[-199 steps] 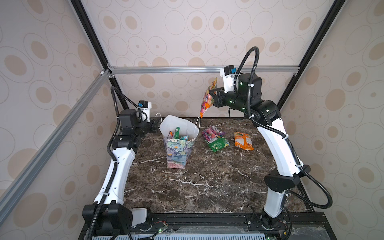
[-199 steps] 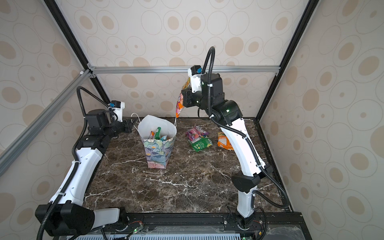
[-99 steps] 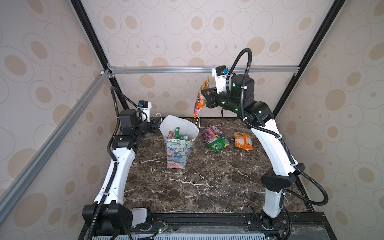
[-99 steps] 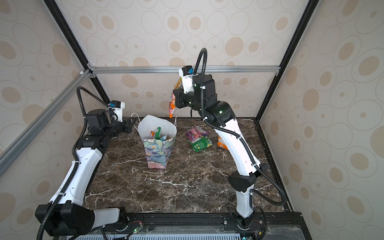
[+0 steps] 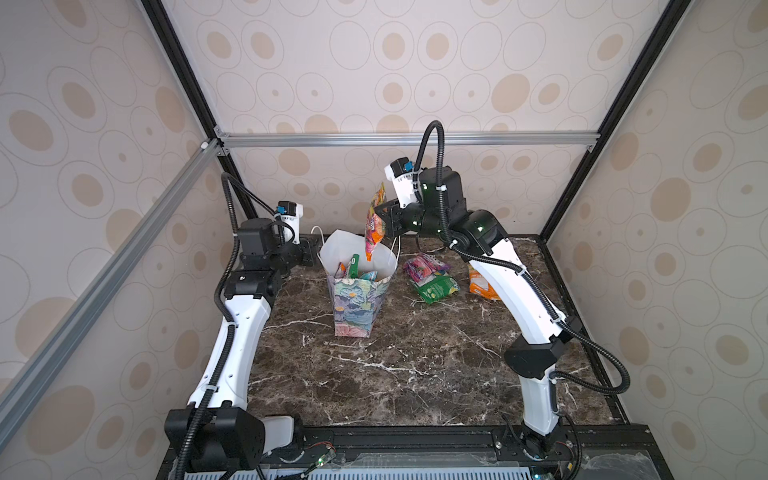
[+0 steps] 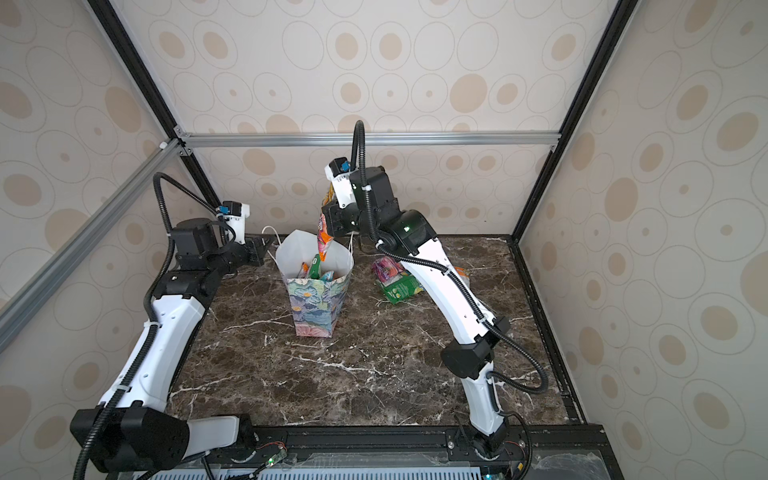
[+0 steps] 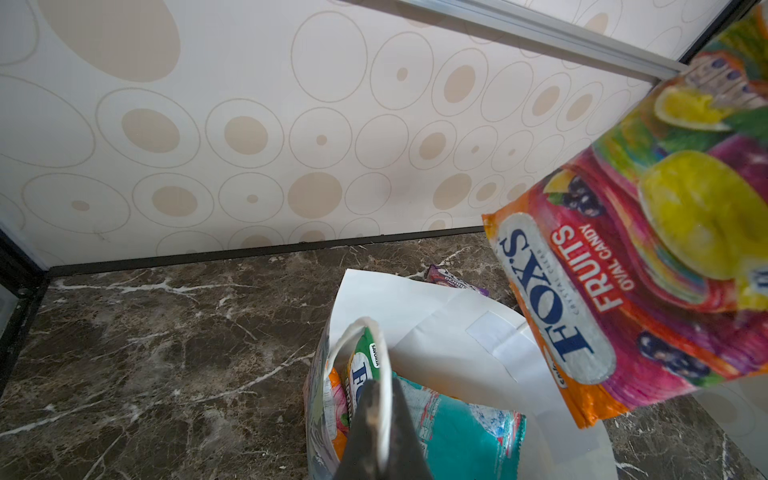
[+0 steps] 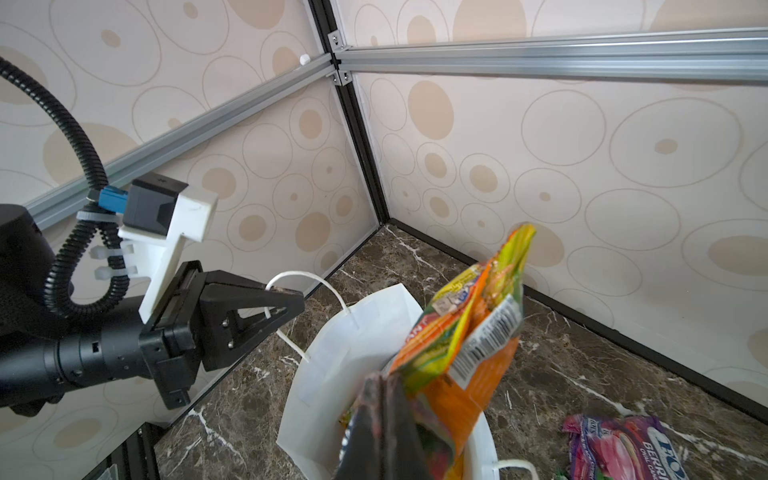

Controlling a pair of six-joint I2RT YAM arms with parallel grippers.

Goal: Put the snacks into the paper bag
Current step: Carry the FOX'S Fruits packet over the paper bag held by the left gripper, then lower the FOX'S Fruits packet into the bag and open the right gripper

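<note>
R gripper [image 8: 380, 378] is clamped on orange pkt [image 7: 644, 266], label "FOX'S FRUITS OVAL CANDY", which hangs over the mouth of the paper bag [image 5: 357, 307]. L gripper [image 7: 376, 386] is pinched on the bag rim. Inside the bag: green pkt [image 7: 365, 361] marked "FOX'S", teal pkt [image 7: 457, 432]. Purple pkt [image 8: 623, 449], reading "BERRI… OVAL", lies on the table [image 5: 374, 374].

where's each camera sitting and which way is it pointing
Both top views: high in front, looking down over the table, paper bag, left arm and right arm.
Left wrist: on the left arm, looks along the left tool, gripping the bag, toward the wall.
Right wrist: on the right arm, looks past the right tool and its FOX'S packet toward the left tool.
Shared: both wrist views show bag and packet.
</note>
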